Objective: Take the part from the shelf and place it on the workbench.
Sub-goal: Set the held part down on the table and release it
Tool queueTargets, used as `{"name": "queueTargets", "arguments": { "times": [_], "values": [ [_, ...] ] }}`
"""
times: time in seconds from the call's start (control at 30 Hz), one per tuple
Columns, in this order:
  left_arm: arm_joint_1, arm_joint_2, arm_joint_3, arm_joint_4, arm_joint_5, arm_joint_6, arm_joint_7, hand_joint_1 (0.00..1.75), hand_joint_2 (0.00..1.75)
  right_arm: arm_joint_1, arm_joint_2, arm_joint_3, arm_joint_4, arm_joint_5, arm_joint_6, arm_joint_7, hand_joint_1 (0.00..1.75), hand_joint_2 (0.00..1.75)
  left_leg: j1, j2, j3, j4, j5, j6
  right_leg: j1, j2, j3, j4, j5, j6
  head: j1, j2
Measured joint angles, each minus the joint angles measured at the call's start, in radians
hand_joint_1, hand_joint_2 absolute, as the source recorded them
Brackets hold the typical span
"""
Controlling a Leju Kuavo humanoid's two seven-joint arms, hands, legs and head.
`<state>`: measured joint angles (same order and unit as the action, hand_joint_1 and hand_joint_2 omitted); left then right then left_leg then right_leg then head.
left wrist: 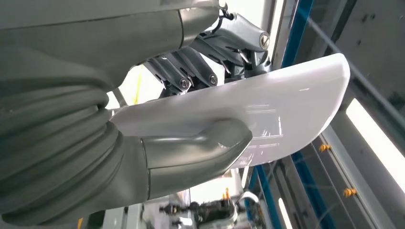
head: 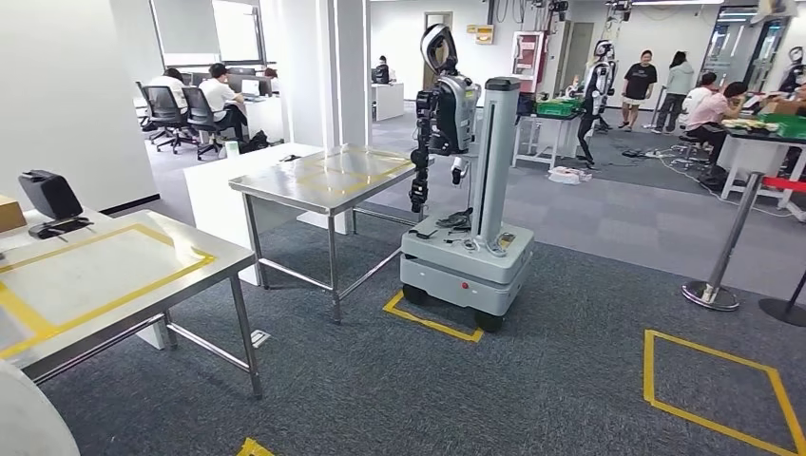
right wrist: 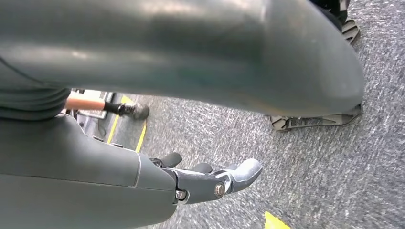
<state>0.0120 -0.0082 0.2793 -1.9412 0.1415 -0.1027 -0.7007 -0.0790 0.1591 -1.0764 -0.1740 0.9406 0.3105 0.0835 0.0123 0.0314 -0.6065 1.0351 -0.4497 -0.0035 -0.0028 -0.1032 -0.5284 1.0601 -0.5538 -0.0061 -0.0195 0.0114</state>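
Observation:
The part (left wrist: pixel 296 105) is a flat white plastic panel with a rounded edge. My left hand (left wrist: pixel 191 143) grips it, thumb across one face and the dark fingers (left wrist: pixel 191 71) on the other. In the head view a white curved corner of the part (head: pixel 24 418) shows at the lower left, beside the steel workbench (head: pixel 95 275), which has a yellow tape rectangle on its top. My right hand (right wrist: pixel 210 181) hangs over grey carpet with its fingers loosely apart and nothing in them.
A black device (head: pixel 49 195) sits on the workbench's far end. A second steel table (head: pixel 323 176) stands beyond it. A wheeled robot (head: pixel 470 190) is parked mid-floor. A stanchion (head: pixel 727 247) and yellow floor squares (head: pixel 713 380) lie right. People sit and stand at the back.

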Motion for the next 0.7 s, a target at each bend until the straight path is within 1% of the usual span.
{"name": "queueTargets", "arguments": {
  "times": [0.03, 0.07, 0.1, 0.13, 0.17, 0.2, 0.23, 0.27, 0.3, 0.33, 0.37, 0.4, 0.43, 0.47, 0.5, 0.53, 0.57, 0.6, 0.63, 0.67, 0.7],
  "values": [
    [-0.001, -0.002, 0.000, -0.003, -0.002, 0.000, 0.000, 1.75, 1.75, 0.000, 0.000, 0.000, 0.000, 0.000, 0.001, 0.000, 0.00, 0.00, 0.002, -0.012, -0.002, -0.001, 0.003, 0.005, -0.004, 0.036, -0.016, 0.045, -0.028, 0.004, 0.000, 0.000],
    [-0.002, -0.005, 0.000, -0.005, -0.004, 0.001, 0.000, 1.75, 1.75, 0.000, 0.000, 0.000, 0.000, -0.001, 0.002, 0.000, 0.00, 0.00, 0.002, -0.024, -0.005, -0.001, 0.004, 0.009, -0.006, 0.069, -0.041, 0.108, -0.062, 0.006, 0.000, 0.000],
    [-0.003, -0.008, 0.000, -0.005, -0.008, 0.004, 0.000, 1.75, 1.75, 0.001, 0.000, 0.000, 0.000, -0.001, 0.003, 0.000, 0.00, 0.00, 0.002, -0.038, -0.008, -0.001, 0.005, 0.012, -0.007, 0.086, -0.072, 0.177, -0.094, 0.007, 0.000, 0.000],
    [-0.003, -0.011, 0.001, -0.006, -0.012, 0.009, 0.000, 1.75, 1.75, 0.003, 0.000, 0.000, 0.000, -0.001, 0.004, 0.000, 0.00, 0.00, 0.001, -0.053, -0.010, -0.001, 0.007, 0.013, -0.006, 0.093, -0.099, 0.230, -0.114, 0.007, 0.000, 0.000],
    [-0.002, -0.014, 0.001, -0.006, -0.018, 0.016, 0.000, 1.75, 1.75, 0.004, 0.000, 0.000, 0.000, -0.001, 0.004, 0.000, 0.00, 0.00, 0.000, -0.068, -0.011, -0.001, 0.008, 0.013, -0.005, 0.096, -0.111, 0.251, -0.113, 0.006, 0.000, 0.000],
    [-0.002, -0.016, 0.002, -0.008, -0.025, 0.025, 0.000, 1.75, 1.75, 0.005, 0.000, 0.000, 0.000, -0.001, 0.004, -0.001, 0.00, 0.00, -0.001, -0.085, -0.012, -0.001, 0.010, 0.012, -0.004, 0.100, -0.107, 0.234, -0.092, 0.001, 0.000, 0.000],
    [-0.002, -0.019, 0.004, -0.010, -0.033, 0.035, 0.000, 1.75, 1.75, 0.006, 0.000, 0.000, 0.000, 0.000, 0.004, -0.002, 0.00, 0.00, -0.002, -0.100, -0.012, -0.001, 0.012, 0.010, -0.003, 0.109, -0.085, 0.181, -0.057, -0.005, 0.000, 0.000],
    [-0.001, -0.021, 0.006, -0.012, -0.042, 0.045, 0.000, 1.75, 1.75, 0.006, 0.001, 0.000, 0.000, 0.000, 0.004, -0.004, 0.00, 0.00, -0.002, -0.114, -0.012, 0.000, 0.014, 0.007, -0.002, 0.130, -0.055, 0.110, -0.019, -0.013, 0.000, 0.000],
    [0.000, -0.024, 0.007, -0.017, -0.050, 0.057, 0.000, 1.75, 1.75, 0.006, 0.001, 0.000, 0.000, 0.001, 0.004, -0.008, 0.00, 0.00, -0.003, -0.127, -0.013, 0.000, 0.016, 0.003, -0.002, 0.156, -0.028, 0.046, 0.007, -0.021, 0.000, 0.000],
    [0.003, -0.026, 0.009, -0.022, -0.057, 0.068, 0.000, 1.75, 1.75, 0.007, 0.002, 0.000, 0.000, 0.001, 0.004, -0.012, 0.00, 0.00, -0.002, -0.139, -0.016, 0.000, 0.020, -0.003, -0.001, 0.176, -0.010, 0.001, 0.021, -0.026, 0.000, 0.000],
    [0.009, -0.029, 0.011, -0.030, -0.063, 0.078, 0.000, 1.75, 1.75, 0.007, 0.003, 0.000, 0.000, 0.003, 0.004, -0.016, 0.00, 0.00, 0.000, -0.150, -0.020, 0.000, 0.024, -0.009, 0.000, 0.187, -0.001, -0.021, 0.025, -0.028, 0.000, 0.000],
    [0.016, -0.032, 0.014, -0.041, -0.070, 0.087, 0.000, 1.75, 1.75, 0.007, 0.005, 0.000, 0.000, 0.004, 0.004, -0.018, 0.00, 0.00, 0.001, -0.161, -0.023, -0.002, 0.028, -0.017, 0.003, 0.184, 0.000, -0.025, 0.023, -0.028, 0.000, 0.000],
    [0.025, -0.036, 0.017, -0.054, -0.076, 0.095, 0.000, 1.75, 1.75, 0.007, 0.008, 0.000, 0.000, 0.005, 0.005, -0.018, 0.00, 0.00, 0.003, -0.172, -0.028, -0.005, 0.033, -0.025, 0.002, 0.170, 0.001, -0.029, 0.027, -0.028, 0.000, 0.000],
    [0.035, -0.040, 0.021, -0.067, -0.082, 0.103, 0.000, 1.75, 1.75, 0.007, 0.011, 0.000, 0.000, 0.006, 0.004, -0.018, 0.00, 0.00, 0.003, -0.165, -0.032, -0.004, 0.033, -0.031, 0.001, 0.157, 0.003, -0.034, 0.031, -0.030, 0.000, 0.000],
    [0.041, -0.043, 0.024, -0.079, -0.089, 0.111, 0.000, 1.75, 1.75, 0.008, 0.013, 0.000, 0.000, 0.006, 0.003, -0.017, 0.00, 0.00, 0.001, -0.143, -0.040, 0.009, 0.023, -0.035, -0.002, 0.142, 0.004, -0.040, 0.035, -0.033, -0.001, 0.000],
    [0.045, -0.046, 0.027, -0.088, -0.096, 0.120, 0.000, 1.75, 1.75, 0.009, 0.015, 0.000, 0.000, 0.006, 0.001, -0.015, 0.00, 0.00, -0.001, -0.113, -0.056, 0.040, 0.002, -0.039, -0.005, 0.126, 0.006, -0.045, 0.039, -0.037, -0.002, 0.000],
    [0.046, -0.049, 0.027, -0.094, -0.101, 0.131, 0.000, 1.75, 1.75, 0.010, 0.015, 0.000, 0.000, 0.005, 0.000, -0.012, 0.00, 0.00, -0.002, -0.077, -0.077, 0.092, -0.029, -0.041, -0.004, 0.111, 0.005, -0.048, 0.041, -0.039, -0.002, 0.000],
    [0.045, -0.051, 0.027, -0.097, -0.106, 0.144, 0.000, 1.75, 1.75, 0.010, 0.015, 0.000, 0.000, 0.004, -0.002, -0.007, 0.00, 0.00, -0.002, -0.055, -0.104, 0.157, -0.065, -0.044, -0.003, 0.095, 0.004, -0.048, 0.041, -0.040, -0.003, 0.000],
    [0.045, -0.053, 0.027, -0.099, -0.109, 0.156, 0.000, 1.75, 1.75, 0.011, 0.015, 0.000, 0.000, 0.003, -0.002, -0.004, 0.00, 0.00, -0.002, -0.045, -0.128, 0.218, -0.093, -0.047, -0.002, 0.079, 0.002, -0.048, 0.041, -0.041, -0.003, 0.000],
    [0.045, -0.055, 0.027, -0.099, -0.110, 0.167, 0.000, 1.75, 1.75, 0.011, 0.015, 0.000, 0.000, 0.002, -0.002, -0.001, 0.00, 0.00, -0.001, -0.040, -0.140, 0.256, -0.105, -0.050, -0.002, 0.062, 0.001, -0.047, 0.041, -0.041, -0.003, 0.000],
    [0.045, -0.056, 0.027, -0.099, -0.111, 0.178, 0.000, 1.75, 1.75, 0.011, 0.015, 0.000, 0.000, 0.001, -0.002, 0.000, 0.00, 0.00, -0.001, -0.036, -0.134, 0.260, -0.100, -0.051, -0.002, 0.046, 0.000, -0.047, 0.041, -0.041, -0.003, 0.000]
  ]
}}
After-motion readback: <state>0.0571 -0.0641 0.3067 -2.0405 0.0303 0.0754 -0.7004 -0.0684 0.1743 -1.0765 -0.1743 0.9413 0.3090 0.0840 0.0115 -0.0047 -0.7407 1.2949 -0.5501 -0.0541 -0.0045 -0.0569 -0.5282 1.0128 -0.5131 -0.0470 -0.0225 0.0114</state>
